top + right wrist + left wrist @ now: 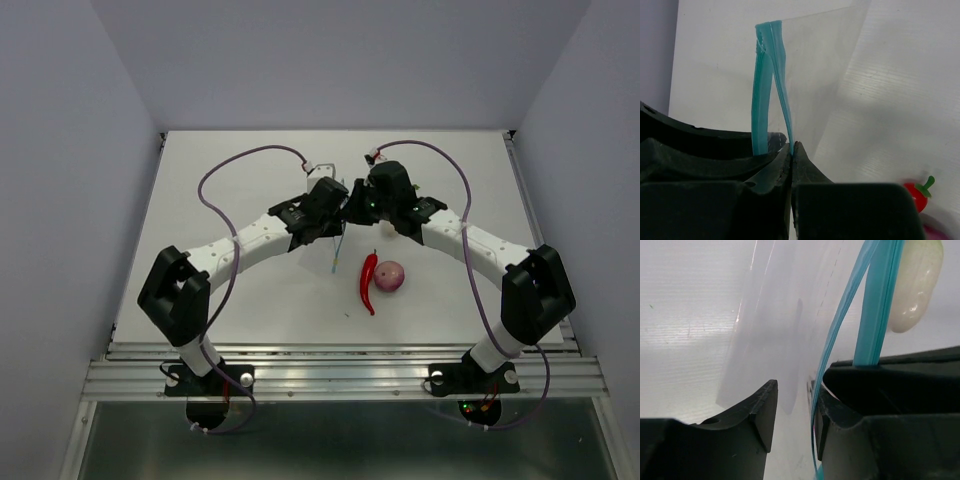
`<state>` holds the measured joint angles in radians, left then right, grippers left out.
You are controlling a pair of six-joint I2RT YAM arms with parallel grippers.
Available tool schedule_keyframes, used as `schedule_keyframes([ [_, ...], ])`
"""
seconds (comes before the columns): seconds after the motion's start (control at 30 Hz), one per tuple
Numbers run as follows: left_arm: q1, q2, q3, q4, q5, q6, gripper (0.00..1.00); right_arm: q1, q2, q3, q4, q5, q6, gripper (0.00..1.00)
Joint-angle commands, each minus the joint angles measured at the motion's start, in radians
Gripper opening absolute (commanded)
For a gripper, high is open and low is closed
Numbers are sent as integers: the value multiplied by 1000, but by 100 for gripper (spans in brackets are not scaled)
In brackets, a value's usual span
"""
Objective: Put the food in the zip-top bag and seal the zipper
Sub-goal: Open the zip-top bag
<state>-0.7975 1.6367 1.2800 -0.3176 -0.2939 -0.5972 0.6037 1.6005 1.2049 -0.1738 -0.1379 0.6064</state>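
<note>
The clear zip-top bag is held up at mid-table between both grippers. Its blue zipper is parted into two strips. My right gripper is shut on one strip. My left gripper is open, and the other strip runs along the inside of its right finger. The bag's wall hangs beyond. The white radish lies just past the zipper, its leafy top just showing beside my right gripper. The red chili and the purple-red onion lie side by side on the table, outside the bag.
White table with grey walls on three sides and a metal rail along the near edge. The two wrists are close together. The chili's green stem shows low right in the right wrist view.
</note>
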Motion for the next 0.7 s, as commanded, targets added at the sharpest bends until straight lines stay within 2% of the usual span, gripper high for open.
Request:
schedule_keyframes([
  [0.0, -6, 50, 76, -20, -63, -4, 41, 7, -34, 39, 8, -51, -11, 1],
  [0.07, -6, 69, 113, -55, -109, -16, 36, 7, -37, 39, -3, -45, -25, 1],
  [0.2, -6, 100, 179, -136, -182, -36, 8, 7, -31, 50, -55, 3, -59, 1],
  [0.3, 3, 81, 186, -173, -214, -38, 0, 7, -24, 56, -130, 134, -82, 1],
  [0.33, 10, 75, 191, -201, -238, -44, 0, 7, -17, 62, -169, 234, -94, 1],
  [0.43, 29, 46, 180, -248, -278, -58, 0, -14, -7, 71, -245, 390, -106, 1],
  [0.67, 121, -44, 81, -258, -330, -44, 0, -128, -11, 47, -334, 570, -122, 1],
])
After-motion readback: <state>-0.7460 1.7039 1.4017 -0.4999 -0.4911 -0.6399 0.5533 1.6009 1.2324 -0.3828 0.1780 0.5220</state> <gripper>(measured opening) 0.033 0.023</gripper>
